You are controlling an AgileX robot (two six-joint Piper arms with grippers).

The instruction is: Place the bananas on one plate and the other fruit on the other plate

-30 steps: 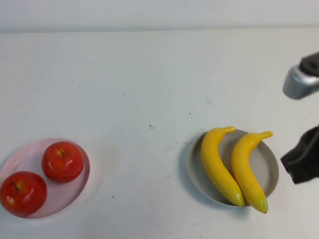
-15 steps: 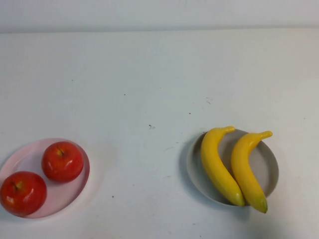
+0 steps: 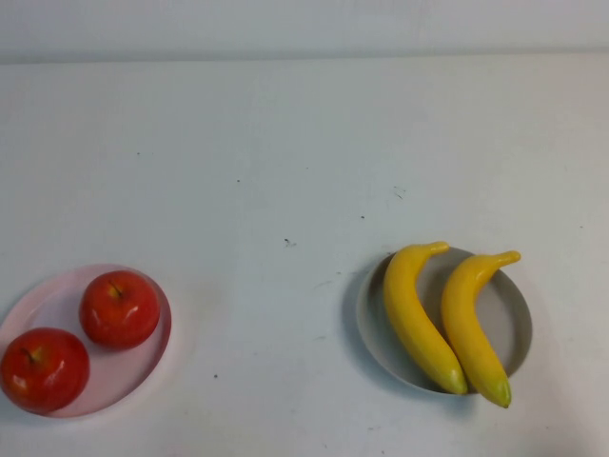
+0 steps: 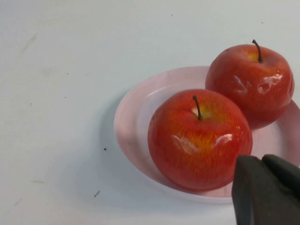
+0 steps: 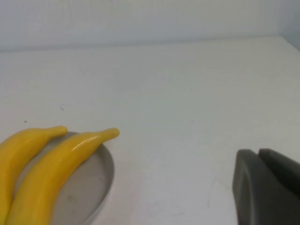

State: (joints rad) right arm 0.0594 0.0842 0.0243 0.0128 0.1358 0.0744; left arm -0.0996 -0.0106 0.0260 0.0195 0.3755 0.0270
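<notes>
Inspection of my workspace: the white table (image 3: 304, 162) carries 2 plates, well apart, with bare surface marked by small dark specks between them.

On my left side, the pale pink plate (image 3: 143, 367) holds 2 red apples (image 3: 119, 308), upright with stems up, touching or nearly touching each other. In my left wrist view the nearer apple (image 4: 199, 139) sits at the plate's rim (image 4: 129, 126), the second one just behind it.

On my right side, the grey plate (image 3: 514, 324) holds 2 bananas (image 3: 414, 319), lying side by side and parallel, their tips overhanging the rim at both ends.

My left gripper (image 4: 267, 190) hangs just beside the nearer apple, above the pink plate's edge, jaws pressed together and holding nothing. My right gripper (image 5: 265, 187) hangs over bare table, apart from the grey plate (image 5: 101, 180), jaws likewise together and empty. Neither arm shows in the high view. Nothing stands between either gripper and its plate.
</notes>
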